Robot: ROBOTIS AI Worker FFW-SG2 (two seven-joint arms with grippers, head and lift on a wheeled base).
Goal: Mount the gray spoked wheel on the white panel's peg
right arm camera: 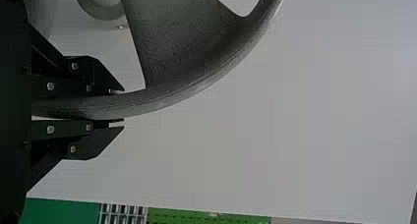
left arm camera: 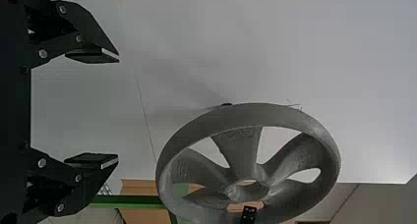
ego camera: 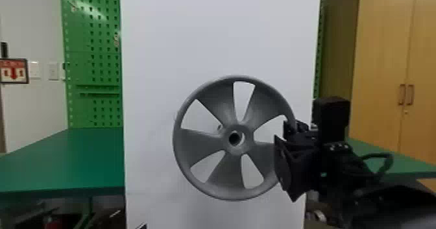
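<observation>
Right gripper [right arm camera: 123, 107] is pinching the wheel [ego camera: 225, 176] right of centre; alignment is seemingly happening, next needing the hub [ego camera: 248, 137] eased onto the peg; left gripper [left arm camera: 118, 108] is standing spread-jawed.

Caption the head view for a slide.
Right gripper holding the gray spoked wheel by its rim before the white panel.

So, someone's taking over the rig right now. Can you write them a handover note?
Left pincer: open, nothing between its fingers.
Right pincer: closed on the rim of the gray wheel.
Wheel: upright before the white panel, hub facing the robot.
Done: wheel gripped and at the panel.
Left: confirm the peg's fit, as I can't tell if it's seated; then probably release.
</observation>
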